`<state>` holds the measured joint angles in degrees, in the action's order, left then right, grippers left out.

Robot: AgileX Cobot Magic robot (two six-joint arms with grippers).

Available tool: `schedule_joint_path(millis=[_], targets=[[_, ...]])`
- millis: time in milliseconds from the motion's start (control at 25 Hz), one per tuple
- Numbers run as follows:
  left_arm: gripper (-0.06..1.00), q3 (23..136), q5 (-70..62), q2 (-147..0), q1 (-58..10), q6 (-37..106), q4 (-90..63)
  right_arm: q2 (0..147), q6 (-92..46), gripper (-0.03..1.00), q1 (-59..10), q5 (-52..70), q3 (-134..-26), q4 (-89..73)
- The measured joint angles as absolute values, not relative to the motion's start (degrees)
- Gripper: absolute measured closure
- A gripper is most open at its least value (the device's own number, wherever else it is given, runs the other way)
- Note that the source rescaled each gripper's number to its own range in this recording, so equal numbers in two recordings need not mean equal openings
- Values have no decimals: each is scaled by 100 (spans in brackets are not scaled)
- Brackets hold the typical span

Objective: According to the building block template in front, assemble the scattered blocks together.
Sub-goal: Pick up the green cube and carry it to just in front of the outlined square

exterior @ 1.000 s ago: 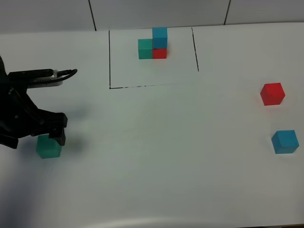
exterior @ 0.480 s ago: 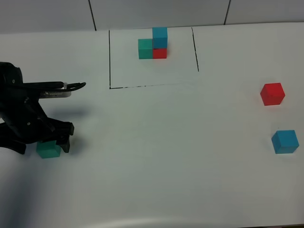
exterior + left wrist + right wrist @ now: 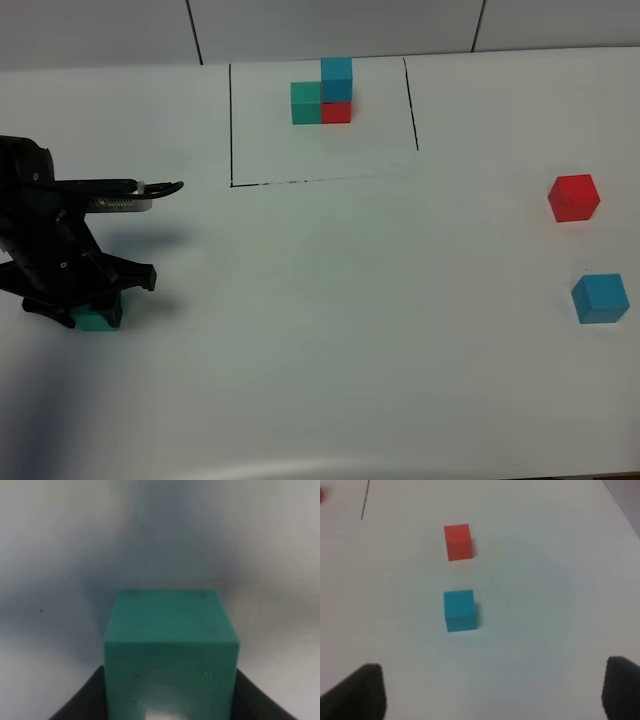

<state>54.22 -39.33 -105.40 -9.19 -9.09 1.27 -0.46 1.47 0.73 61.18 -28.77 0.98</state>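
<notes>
The left pincer point(image 3: 96, 303) is gripping the teal-green cube point(image 3: 170, 645), its dark fingers point(image 3: 82, 702) pressing against both sides, low on the left of the worktop point(image 3: 330, 330). The right pincer point(image 3: 490, 692) is hovering wide open and empty near the blue cube point(image 3: 459, 610) and the red cube point(image 3: 458, 541). The building block template point(image 3: 322, 92) is sitting at the back inside its black outline.

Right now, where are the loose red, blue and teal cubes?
loose matte red cube point(image 3: 573, 198), exterior high view, middle
loose matte blue cube point(image 3: 600, 299), exterior high view, middle
matte teal cube point(image 3: 170, 617), left wrist view, top face
</notes>
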Motion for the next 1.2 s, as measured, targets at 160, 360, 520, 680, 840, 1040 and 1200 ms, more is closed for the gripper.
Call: schedule_joint_path(millis=[160,360,520,680,840,1040,1200], targets=[[75,5433,-3983,-10540,-919,-772,139,-46,152,21,73,6118,-2877,98],[75,5537,-4073,-10540,-953,248,141,-46,152,21,73,6118,-2877,103],[75,5817,-4270,-10544,-1298,1345,141,-46,152,21,73,6118,-2877,103],[75,6288,-4542,-10544,-1866,2193,316,-46,152,21,73,6118,-2877,103],[75,6845,-4784,-10546,-2409,2580,678,-46,152,21,73,6118,-2877,103],[75,7551,-5273,-10813,-2913,3155,935,-46,152,21,73,6118,-2877,105],[75,8216,-5660,-11363,-3199,3301,1040,-46,152,21,73,6118,-2877,105]])
